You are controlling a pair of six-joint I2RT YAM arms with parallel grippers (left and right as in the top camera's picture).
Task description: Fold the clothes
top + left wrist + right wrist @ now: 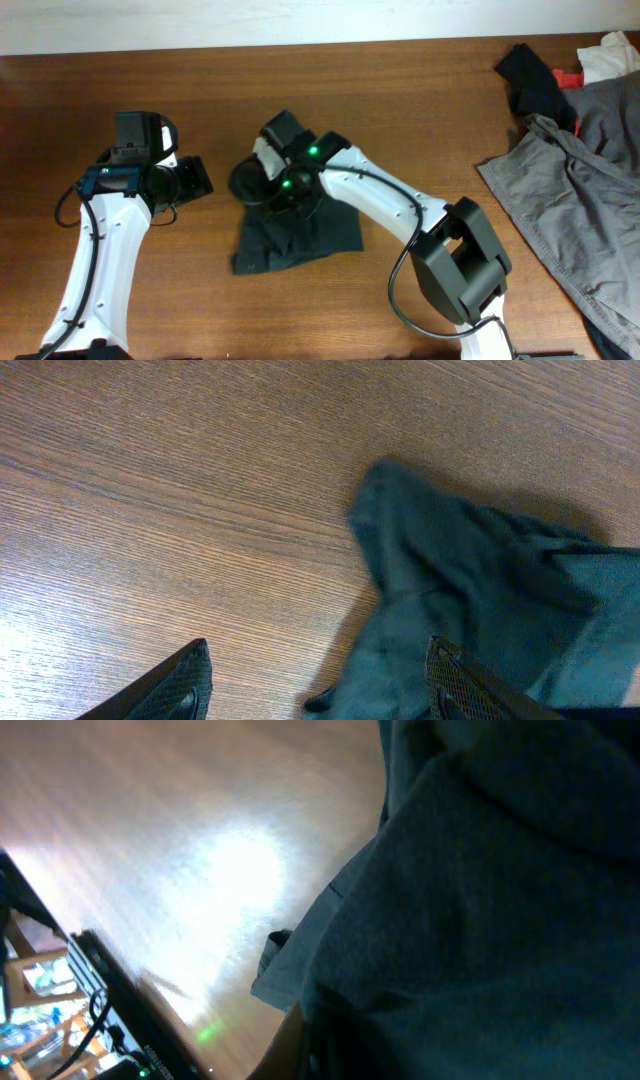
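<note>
**Right gripper closed at the garment's top-left corner, left gripper open beside it**

The garment (300, 235) lies in a dark, rumpled heap at the middle of the table (400, 80), well apart from the grey garment (580, 200) spread at the right edge.

The right gripper (252, 182) sits at the heap's upper-left corner, where the cloth bunches up toward it. In the right wrist view the garment (480, 900) fills most of the picture, hanging close before the lens, with bare wood to its left. The fingertips show at the bottom edge, in front of the fabric. They stand together, and the gathered cloth looks pinched between them.

The left gripper (195, 178) is just left of the heap, near the right gripper but not touching it. In the left wrist view its fingers (185, 680) stand wide apart with nothing between them but wood and a fold of cloth. The finger on the picture's left is over bare table. The other is over the garment's (470, 590) edge, which runs in from the right and ends in a rounded lobe at the middle of the view. Whether that finger touches the cloth cannot be told.
</note>
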